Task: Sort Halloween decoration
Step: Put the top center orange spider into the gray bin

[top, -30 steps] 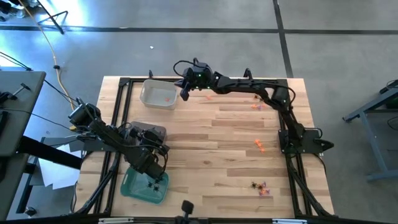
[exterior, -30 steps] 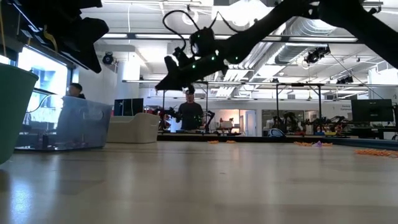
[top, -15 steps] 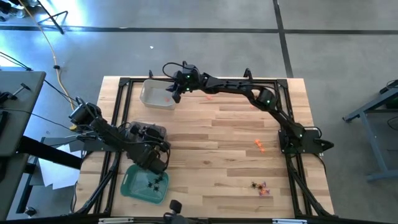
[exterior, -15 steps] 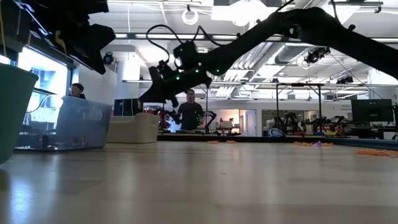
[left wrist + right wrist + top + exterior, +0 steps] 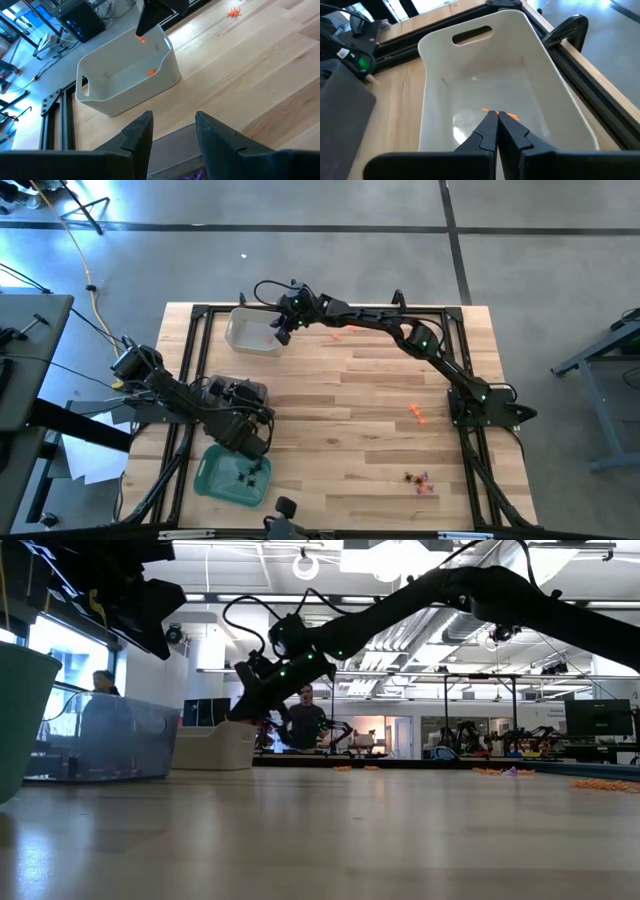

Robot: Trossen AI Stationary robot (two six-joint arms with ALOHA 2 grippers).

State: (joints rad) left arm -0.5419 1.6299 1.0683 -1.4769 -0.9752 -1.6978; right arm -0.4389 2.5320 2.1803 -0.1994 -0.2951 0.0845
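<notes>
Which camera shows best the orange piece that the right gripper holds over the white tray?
The right wrist view: the orange piece sits pinched at the right gripper tips, directly above the white tray. The left wrist view shows it as a small orange spot. The high and low views cannot resolve it.

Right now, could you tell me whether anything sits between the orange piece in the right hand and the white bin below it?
Nothing visible does: the right hand, shut on the orange trinket, hangs over the open white bin.

Right arm stretched far, its pincer [image 5: 497, 116] closed; left pincer [image 5: 172, 132] parted, near.
</notes>
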